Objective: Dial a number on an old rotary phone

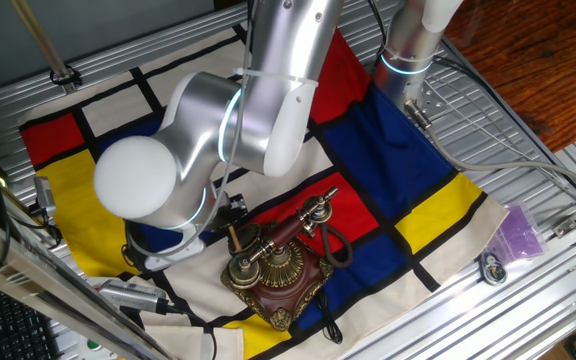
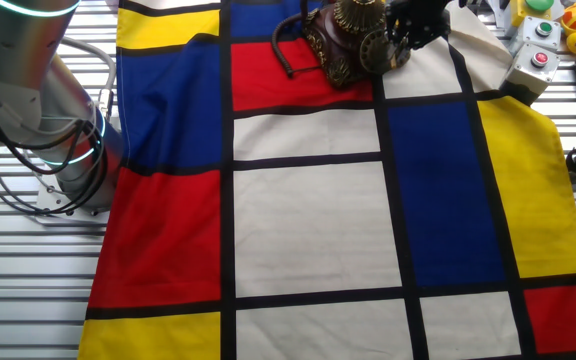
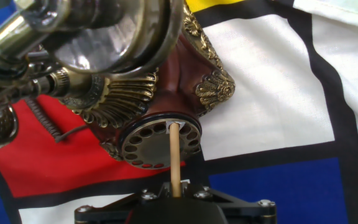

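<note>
The black two-finger gripper (image 3: pixel 175 198) is clamped on a thin wooden stick (image 3: pixel 174 158), evidently because its fingers are too broad for the finger holes. Straight ahead of the gripper, the stick's tip sits in an upper hole of the brass dial (image 3: pixel 159 142) on the small carved red-brown wooden rotary phone (image 1: pixel 278 268), apparently ready to turn it.
</note>
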Available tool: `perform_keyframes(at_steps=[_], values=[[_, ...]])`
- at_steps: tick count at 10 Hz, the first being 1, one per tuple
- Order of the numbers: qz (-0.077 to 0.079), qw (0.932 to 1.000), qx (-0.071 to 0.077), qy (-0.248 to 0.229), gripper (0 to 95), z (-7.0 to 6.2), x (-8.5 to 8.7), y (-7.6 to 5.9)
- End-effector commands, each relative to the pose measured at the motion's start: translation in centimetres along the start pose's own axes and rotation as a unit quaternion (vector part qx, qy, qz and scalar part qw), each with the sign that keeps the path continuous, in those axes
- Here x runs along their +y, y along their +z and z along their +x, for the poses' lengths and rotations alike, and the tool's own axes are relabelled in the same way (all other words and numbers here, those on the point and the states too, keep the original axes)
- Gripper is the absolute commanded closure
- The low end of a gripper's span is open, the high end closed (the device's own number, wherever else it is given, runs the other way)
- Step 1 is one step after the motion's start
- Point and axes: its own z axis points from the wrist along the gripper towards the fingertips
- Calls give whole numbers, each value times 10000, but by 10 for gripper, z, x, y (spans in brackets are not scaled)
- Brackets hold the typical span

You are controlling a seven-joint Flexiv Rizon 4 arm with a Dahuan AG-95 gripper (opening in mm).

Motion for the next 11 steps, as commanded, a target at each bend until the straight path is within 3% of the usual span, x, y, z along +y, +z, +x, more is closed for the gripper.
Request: perform_keyframes(at_steps=[1, 11], values=[[2, 10000, -7, -1, 950, -1, -2, 1], [11, 10000, 39, 2, 950, 1, -8, 7]])
